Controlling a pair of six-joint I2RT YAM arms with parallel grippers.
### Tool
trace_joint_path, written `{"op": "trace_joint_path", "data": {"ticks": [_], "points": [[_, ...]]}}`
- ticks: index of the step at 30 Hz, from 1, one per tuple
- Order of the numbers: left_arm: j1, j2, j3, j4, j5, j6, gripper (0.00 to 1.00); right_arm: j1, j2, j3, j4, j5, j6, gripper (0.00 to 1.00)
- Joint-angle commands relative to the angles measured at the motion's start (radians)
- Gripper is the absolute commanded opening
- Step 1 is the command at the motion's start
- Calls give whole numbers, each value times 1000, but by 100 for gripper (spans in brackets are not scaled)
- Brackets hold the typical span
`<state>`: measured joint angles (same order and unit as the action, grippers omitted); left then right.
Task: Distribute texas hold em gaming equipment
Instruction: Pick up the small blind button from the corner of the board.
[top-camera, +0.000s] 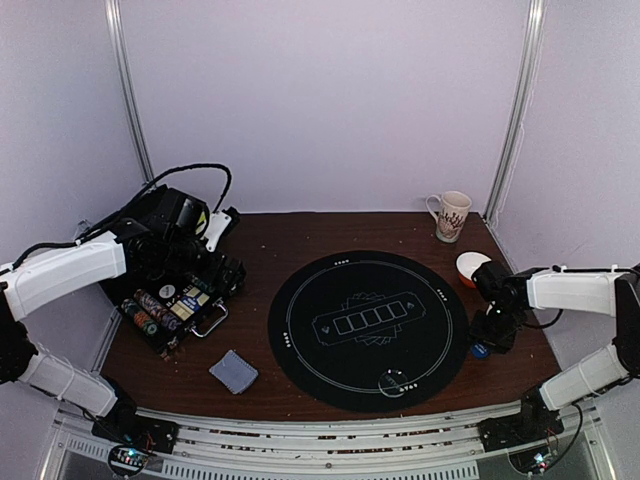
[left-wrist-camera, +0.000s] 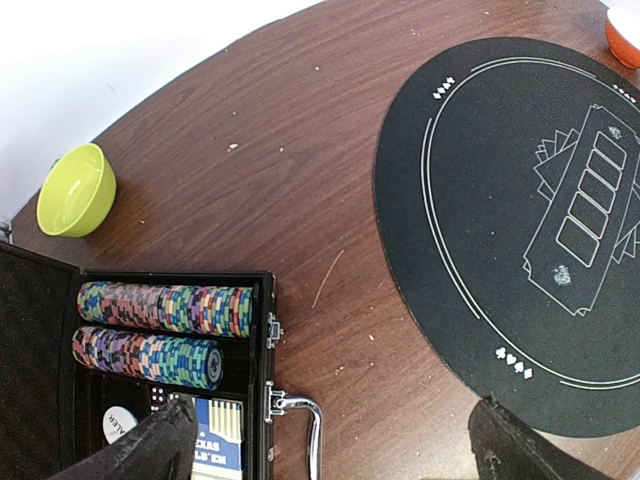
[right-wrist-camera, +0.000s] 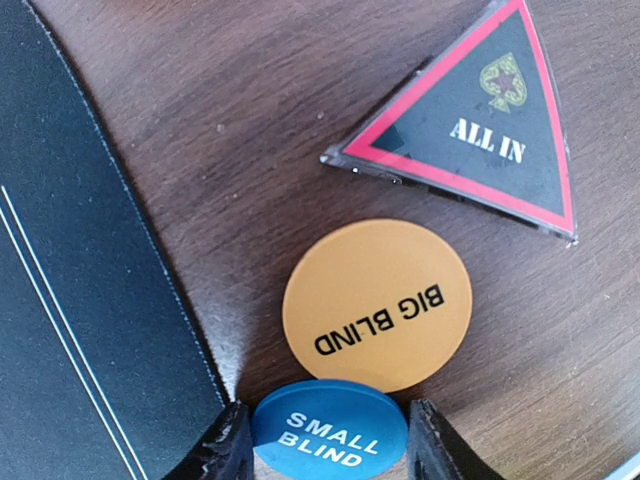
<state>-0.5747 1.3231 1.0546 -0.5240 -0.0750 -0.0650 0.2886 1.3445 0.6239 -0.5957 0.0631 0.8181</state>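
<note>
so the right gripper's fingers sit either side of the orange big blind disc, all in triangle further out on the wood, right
No, the fingers of the right gripper sit either side of the blue small blind disc; the orange disc lies just beyond it. The right wrist view shows this. The all in triangle is further out.

My dark wooden table (top-camera: 300, 235) bears a round black poker mat (top-camera: 300, 340), an open chip case (left-wrist-camera: 261, 380) and grey-blue folded cloth (top-camera: 233, 371) on my left, a green bowl (left-wrist-camera: 76, 190), a patterned mug (top-camera: 451, 215), an orange bowl (top-camera: 471, 268), and right of the mat a BIG BLIND disc (right-wrist-camera: 377, 305), SMALL BLIND disc (right-wrist-camera: 330, 430) and ALL IN triangle (right-wrist-camera: 470, 130).
</note>
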Motion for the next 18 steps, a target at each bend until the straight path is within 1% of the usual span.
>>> {"op": "trace_joint_path", "data": {"ticks": [1, 5, 14, 16, 18], "points": [[10, -19, -5, 32, -8, 11, 98, 5, 24, -36, -16, 14, 7, 47], [10, -17, -5, 33, -6, 10, 98, 5, -1, -14, -43, 34, 9, 44], [9, -19, -1, 33, -6, 10, 98, 7, -67, 130, -149, 100, -1, 43], [10, -17, -1, 33, -6, 10, 98, 18, -77, 161, -159, 105, -6, 43], [10, -17, -2, 34, -9, 10, 98, 55, -84, 203, -150, 103, -11, 41]]}}
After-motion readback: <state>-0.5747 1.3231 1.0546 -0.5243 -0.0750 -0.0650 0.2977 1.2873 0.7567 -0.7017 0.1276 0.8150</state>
